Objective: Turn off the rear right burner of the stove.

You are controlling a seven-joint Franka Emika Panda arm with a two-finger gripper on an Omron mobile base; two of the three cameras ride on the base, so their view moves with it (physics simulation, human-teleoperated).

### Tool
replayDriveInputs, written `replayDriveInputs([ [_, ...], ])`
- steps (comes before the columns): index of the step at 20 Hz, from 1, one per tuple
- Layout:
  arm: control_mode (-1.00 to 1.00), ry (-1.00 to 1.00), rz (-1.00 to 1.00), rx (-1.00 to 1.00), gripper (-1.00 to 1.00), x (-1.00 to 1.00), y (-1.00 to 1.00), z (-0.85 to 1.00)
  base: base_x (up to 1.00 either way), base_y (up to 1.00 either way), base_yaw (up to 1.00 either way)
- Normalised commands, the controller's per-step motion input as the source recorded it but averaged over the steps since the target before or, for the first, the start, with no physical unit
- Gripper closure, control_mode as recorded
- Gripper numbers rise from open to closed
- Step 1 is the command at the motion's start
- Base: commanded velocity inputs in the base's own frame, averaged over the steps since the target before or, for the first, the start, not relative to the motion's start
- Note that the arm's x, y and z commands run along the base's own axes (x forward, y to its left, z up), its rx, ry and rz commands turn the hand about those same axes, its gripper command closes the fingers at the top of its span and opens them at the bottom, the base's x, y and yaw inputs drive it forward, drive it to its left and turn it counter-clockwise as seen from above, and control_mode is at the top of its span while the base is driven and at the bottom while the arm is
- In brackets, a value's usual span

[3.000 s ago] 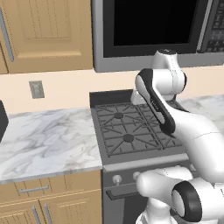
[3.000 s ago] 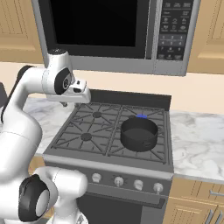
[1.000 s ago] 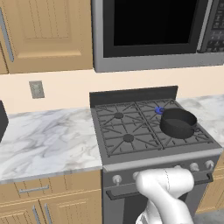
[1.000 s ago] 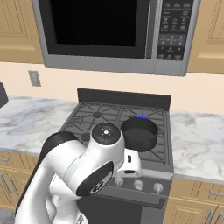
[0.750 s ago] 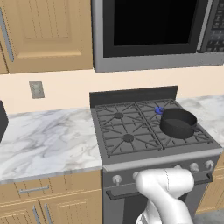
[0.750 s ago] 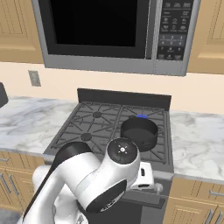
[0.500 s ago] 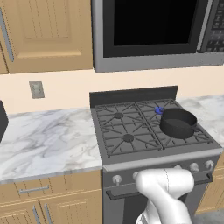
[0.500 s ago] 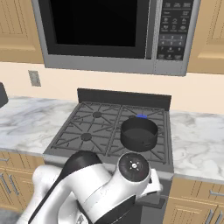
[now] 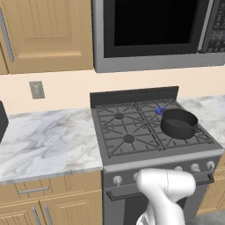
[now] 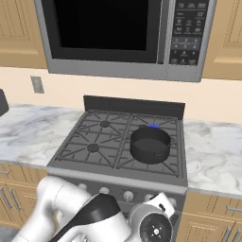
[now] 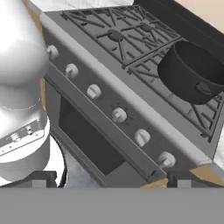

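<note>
The stove [image 9: 132, 154] is a dark grey gas range with several round silver knobs on its grey front strip [image 11: 105, 94]. Its rear right burner [image 9: 159, 110] shows a small blue flame, seen again as a blue flame [image 10: 152, 125] just behind a black pot [image 10: 150, 144]. In the hand view the pot [image 11: 192, 72] hides that burner. My gripper [image 11: 109, 181] hangs low in front of the oven door, in front of the knob row and apart from it. It is open with nothing between its tips. The end knob [image 11: 165, 159] on the pot's side is the closest one.
Marble counters [image 9: 48, 140] flank the stove on both sides, with wooden drawers below. A steel microwave [image 10: 118, 38] hangs above the range. My white arm [image 10: 94, 217] folds low in front of the oven door [image 11: 92, 144], whose handle bar runs under the knobs.
The arm has swung down from above the stove's left side to low in front of the oven. Over the last second its wrist sank and slid right. The flame still burns.
</note>
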Motion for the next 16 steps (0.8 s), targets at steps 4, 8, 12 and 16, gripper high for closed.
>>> replayDriveInputs([
  [4,-1.00,-0.28,0.25,-0.27,-1.00,0.07,0.36,-0.39,0.00,0.00,0.00],
  [8,-1.00,-0.03,0.18,-0.20,-1.00,0.25,0.05,-0.53,0.00,0.00,0.00],
  [12,-1.00,0.00,0.01,-0.10,-1.00,0.21,0.27,-0.45,0.00,0.00,0.00],
  [16,-1.00,-0.02,0.00,-0.07,-1.00,0.27,0.13,-0.33,0.00,0.00,0.00],
])
